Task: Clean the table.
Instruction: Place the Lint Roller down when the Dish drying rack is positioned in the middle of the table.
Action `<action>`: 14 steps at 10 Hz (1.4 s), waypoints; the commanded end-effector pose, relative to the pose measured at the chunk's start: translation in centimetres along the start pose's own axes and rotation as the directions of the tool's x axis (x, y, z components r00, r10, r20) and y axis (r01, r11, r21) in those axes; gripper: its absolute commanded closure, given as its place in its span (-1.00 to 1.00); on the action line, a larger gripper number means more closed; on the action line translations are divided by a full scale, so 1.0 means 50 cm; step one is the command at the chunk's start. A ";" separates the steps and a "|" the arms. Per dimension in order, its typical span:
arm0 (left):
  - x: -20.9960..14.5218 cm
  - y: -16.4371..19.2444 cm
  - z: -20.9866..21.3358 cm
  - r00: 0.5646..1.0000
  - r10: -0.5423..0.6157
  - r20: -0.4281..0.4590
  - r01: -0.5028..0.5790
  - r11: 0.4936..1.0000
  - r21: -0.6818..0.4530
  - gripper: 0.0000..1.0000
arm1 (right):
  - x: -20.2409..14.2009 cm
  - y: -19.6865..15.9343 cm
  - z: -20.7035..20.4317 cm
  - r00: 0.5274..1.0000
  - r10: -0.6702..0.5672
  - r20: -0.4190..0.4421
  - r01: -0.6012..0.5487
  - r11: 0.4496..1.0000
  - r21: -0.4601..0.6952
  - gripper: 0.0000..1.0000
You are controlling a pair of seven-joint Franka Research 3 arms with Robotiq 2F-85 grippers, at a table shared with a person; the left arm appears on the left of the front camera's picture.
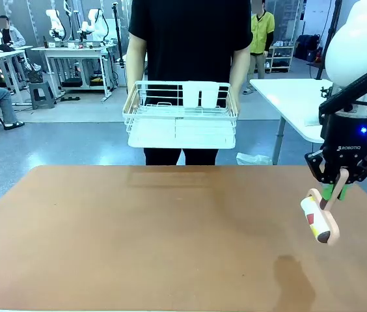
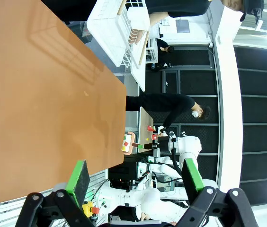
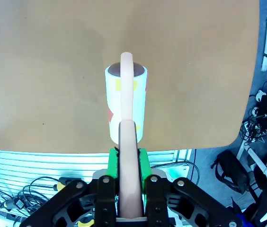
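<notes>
Reddish-brown and smooth, the table (image 1: 157, 234) spreads before us, reaching to the person at its far edge, who holds a white wire rack (image 1: 180, 117) above it. Our right claw (image 1: 335, 190) hangs over the table's right side, clamped on the pale handle of a lint roller (image 1: 318, 218) whose white drum, marked yellow and red, tilts downward clear of the top. Our left claw (image 2: 136, 177) hovers beside the table's edge with its green pads (image 2: 80, 176) standing well apart, gripping nothing.
</notes>
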State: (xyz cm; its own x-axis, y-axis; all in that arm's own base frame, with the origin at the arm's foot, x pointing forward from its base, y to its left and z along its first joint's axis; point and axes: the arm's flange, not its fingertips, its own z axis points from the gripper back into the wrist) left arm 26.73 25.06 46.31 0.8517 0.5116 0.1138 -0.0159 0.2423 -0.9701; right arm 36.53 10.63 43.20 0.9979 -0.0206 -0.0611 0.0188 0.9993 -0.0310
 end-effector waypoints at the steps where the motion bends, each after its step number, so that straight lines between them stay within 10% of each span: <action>1: -0.002 -0.001 0.005 1.000 -0.006 0.000 0.006 1.000 -0.020 -1.00 | 0.002 0.007 0.008 1.000 -0.023 -0.006 0.023 1.000 0.005 0.59; 14: -0.002 -0.001 0.005 1.000 -0.006 0.000 0.006 1.000 -0.020 -1.00 | 0.002 0.007 0.008 1.000 -0.023 -0.006 0.023 1.000 0.005 0.59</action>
State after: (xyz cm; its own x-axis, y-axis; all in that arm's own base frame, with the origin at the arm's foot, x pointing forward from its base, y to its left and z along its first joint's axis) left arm 26.73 25.06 46.31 0.8517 0.5116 0.1138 -0.0159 0.2423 -0.9701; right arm 36.54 10.65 43.22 0.9979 -0.0208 -0.0609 0.0189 0.9994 -0.0303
